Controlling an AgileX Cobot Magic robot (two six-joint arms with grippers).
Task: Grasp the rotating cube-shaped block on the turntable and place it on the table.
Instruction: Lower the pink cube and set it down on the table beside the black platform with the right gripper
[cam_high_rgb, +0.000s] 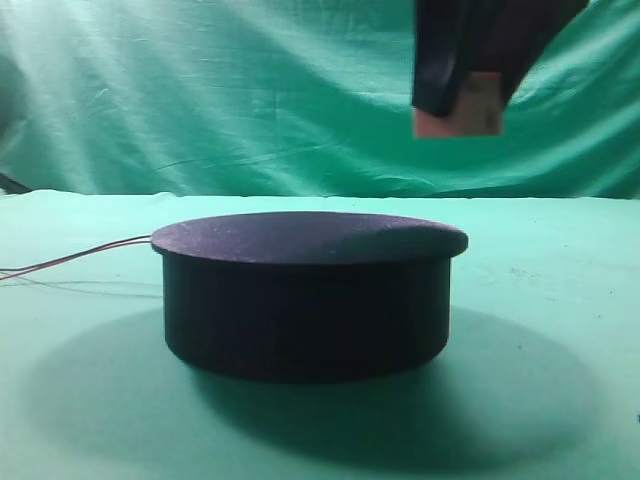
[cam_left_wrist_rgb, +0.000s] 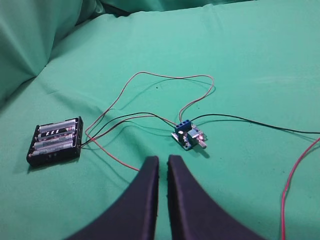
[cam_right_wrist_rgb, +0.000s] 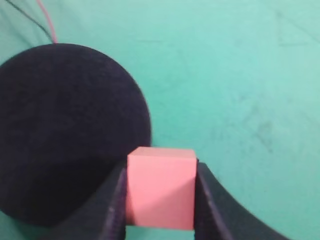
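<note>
The pinkish cube-shaped block (cam_high_rgb: 474, 110) hangs in the air, high above the right part of the dark turntable (cam_high_rgb: 305, 290). My right gripper (cam_high_rgb: 466, 95) is shut on it, one black finger on each side. From the right wrist the block (cam_right_wrist_rgb: 160, 187) fills the gap between the fingers, with the turntable (cam_right_wrist_rgb: 65, 130) below to the left and the green table (cam_right_wrist_rgb: 240, 75) below to the right. My left gripper (cam_left_wrist_rgb: 163, 162) hovers over the table (cam_left_wrist_rgb: 240, 50) with its jaws nearly together and nothing between them.
Red wires (cam_high_rgb: 75, 258) lead off the turntable's left side. Under the left arm lie a black battery holder (cam_left_wrist_rgb: 55, 141), a small blue circuit board (cam_left_wrist_rgb: 189, 135) and looping red and black wires (cam_left_wrist_rgb: 165, 77). A green cloth backdrop (cam_high_rgb: 200, 90) stands behind.
</note>
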